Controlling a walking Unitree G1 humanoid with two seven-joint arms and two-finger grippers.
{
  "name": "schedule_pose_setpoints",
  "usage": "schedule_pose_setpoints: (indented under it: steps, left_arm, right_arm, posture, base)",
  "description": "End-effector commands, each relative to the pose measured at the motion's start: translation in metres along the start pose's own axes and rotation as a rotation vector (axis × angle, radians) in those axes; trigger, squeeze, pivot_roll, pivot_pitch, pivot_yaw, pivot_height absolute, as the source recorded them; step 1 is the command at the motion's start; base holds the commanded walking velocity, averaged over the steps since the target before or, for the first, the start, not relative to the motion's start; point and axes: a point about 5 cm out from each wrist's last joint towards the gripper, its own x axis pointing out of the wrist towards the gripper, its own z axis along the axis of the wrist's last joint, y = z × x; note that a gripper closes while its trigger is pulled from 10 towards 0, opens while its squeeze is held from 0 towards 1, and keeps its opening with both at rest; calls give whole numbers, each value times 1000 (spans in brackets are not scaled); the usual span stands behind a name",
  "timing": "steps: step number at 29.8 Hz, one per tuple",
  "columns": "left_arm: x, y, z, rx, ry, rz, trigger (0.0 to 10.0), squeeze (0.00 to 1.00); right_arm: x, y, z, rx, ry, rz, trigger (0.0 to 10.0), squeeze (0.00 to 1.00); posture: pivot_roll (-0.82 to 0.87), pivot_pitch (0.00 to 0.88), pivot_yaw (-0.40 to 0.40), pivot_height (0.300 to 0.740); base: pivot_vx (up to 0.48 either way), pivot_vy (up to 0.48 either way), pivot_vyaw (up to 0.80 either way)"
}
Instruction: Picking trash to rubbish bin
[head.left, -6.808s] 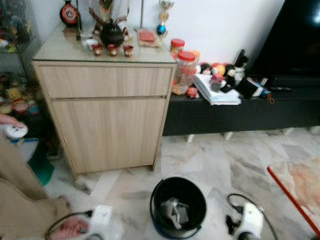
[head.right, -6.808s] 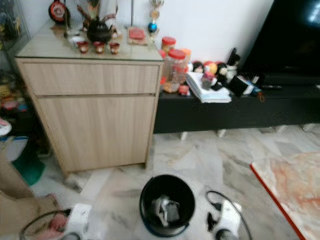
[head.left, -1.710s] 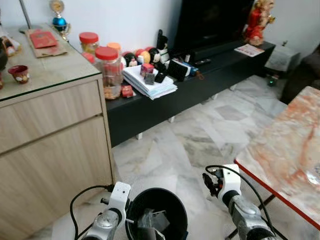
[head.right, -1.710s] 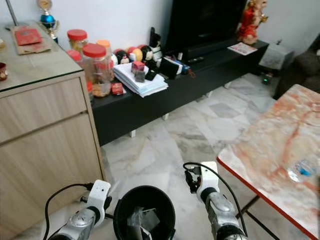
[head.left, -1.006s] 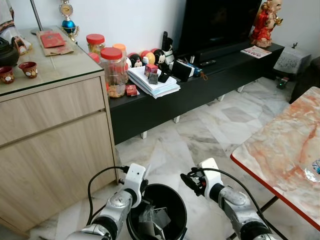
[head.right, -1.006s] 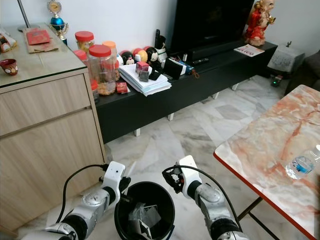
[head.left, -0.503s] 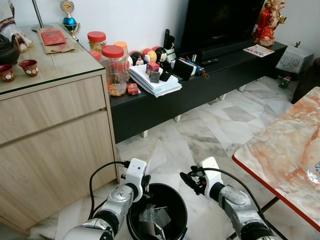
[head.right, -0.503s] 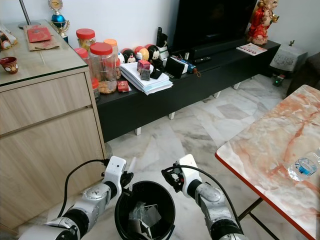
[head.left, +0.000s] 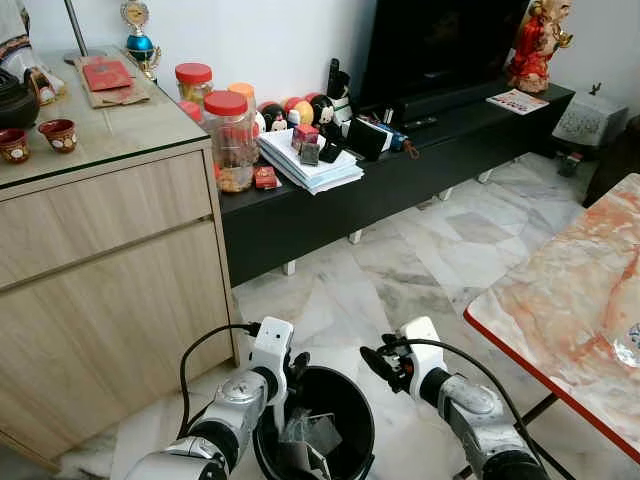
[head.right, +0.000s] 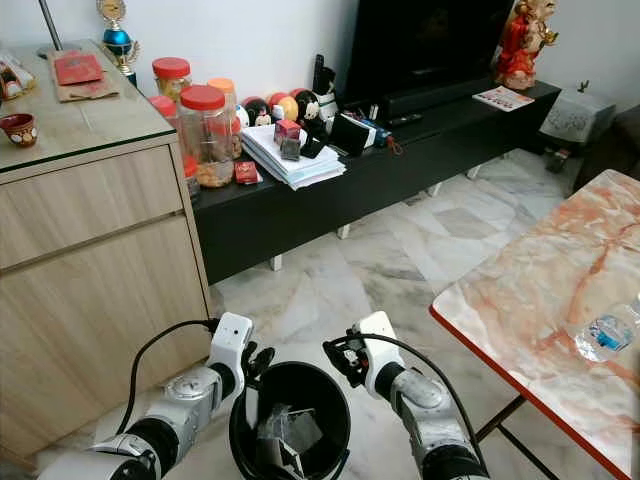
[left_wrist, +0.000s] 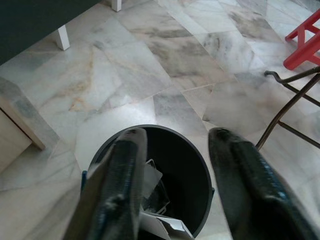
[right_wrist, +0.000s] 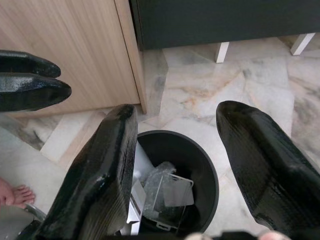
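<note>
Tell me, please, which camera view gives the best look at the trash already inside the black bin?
The right wrist view: it looks straight down into the black bin, so the crumpled clear trash lies in plain sight. The left wrist view shows part of it beside a finger of that end effector. Both eye views show it small, at the picture's bottom edge.

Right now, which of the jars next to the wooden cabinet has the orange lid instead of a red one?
The smallest jar, standing at the back by the wall on the black TV bench. The big front jar and the back left jar both have red lids.
</note>
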Motion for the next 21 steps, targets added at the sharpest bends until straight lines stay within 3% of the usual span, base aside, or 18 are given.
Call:
schedule_pose_setpoints:
  steps: [1, 10, 11, 18, 21]
  left_arm:
    - [1, -2, -1, -7, 10, -13, 10000, 1000]
    - [-1, 0, -3, 2, 18, 5, 10000, 1000]
    - [-2, 3, -6, 6, 25, 26, 10000, 0]
    - [-25, 35, -43, 34, 126, 258, 10000, 0]
    - [-42, 49, -65, 67, 190, 379, 10000, 0]
  right_arm:
    - [-1, 0, 0, 3, -4, -5, 10000, 0]
    - [-2, 0, -1, 4, -1, -7, 10000, 0]
    - [-3, 0, -3, 5, 3, -17, 10000, 0]
    - [-17, -22, -29, 91, 83, -255, 10000, 0]
    - [-32, -33, -47, 133, 142, -389, 10000, 0]
  posture:
    - [48, 0, -119, 740]
    - [50, 0, -121, 740]
    - [50, 0, -121, 740]
    - [69, 0, -119, 740]
    - [69, 0, -119, 740]
  base:
    - [0, 0, 0]
    - [0, 0, 0]
    - [0, 0, 0]
    - [0, 0, 0]
    - [0, 0, 0]
